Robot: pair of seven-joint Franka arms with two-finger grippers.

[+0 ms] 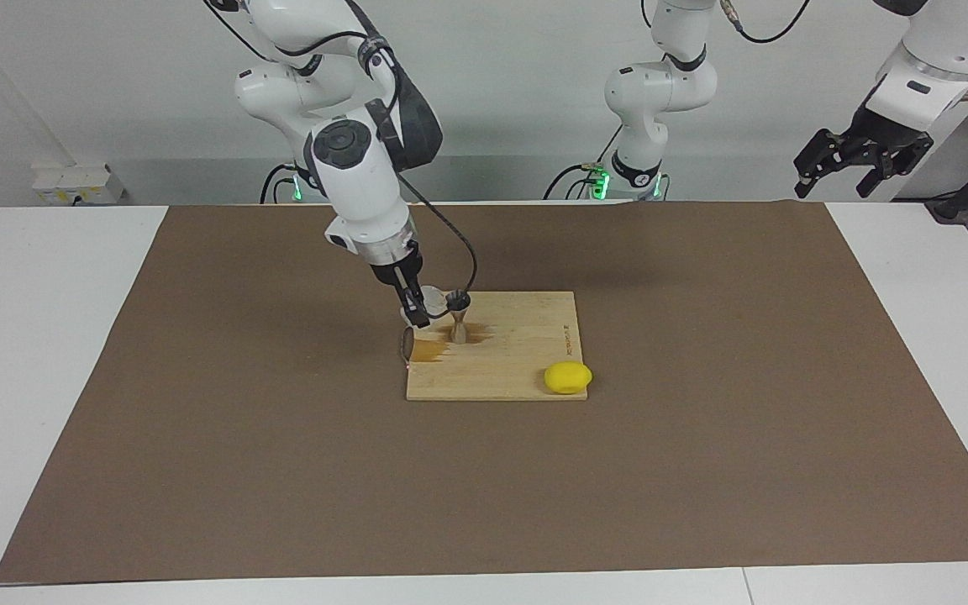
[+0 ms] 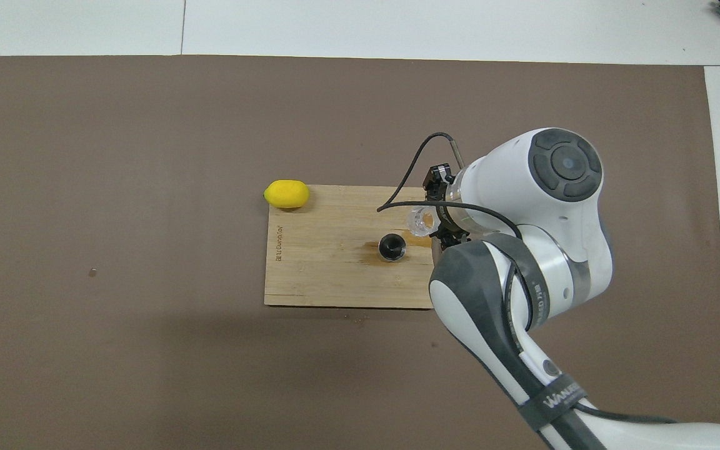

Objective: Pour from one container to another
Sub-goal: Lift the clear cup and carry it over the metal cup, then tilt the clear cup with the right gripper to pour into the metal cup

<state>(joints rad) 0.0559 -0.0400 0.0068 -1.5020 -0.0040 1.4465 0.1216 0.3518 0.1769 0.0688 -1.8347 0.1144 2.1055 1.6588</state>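
The clear cup (image 1: 432, 298) is held by my right gripper (image 1: 419, 307), which is shut on it. The cup is tipped on its side over the wooden cutting board (image 1: 518, 357), right beside the top of the silver jigger (image 1: 457, 315). In the overhead view the cup (image 2: 421, 220) has its open mouth turned toward the jigger (image 2: 392, 247), and the arm hides most of the gripper. The jigger stands upright on the board (image 2: 329, 275). My left gripper (image 1: 858, 160) is open and empty, raised high off the left arm's end of the table.
A yellow lemon (image 1: 568, 377) lies at the board's corner farthest from the robots, also seen from overhead (image 2: 286, 194). A brown wet stain (image 1: 427, 350) marks the board beside the jigger. A brown mat (image 1: 702, 437) covers the table.
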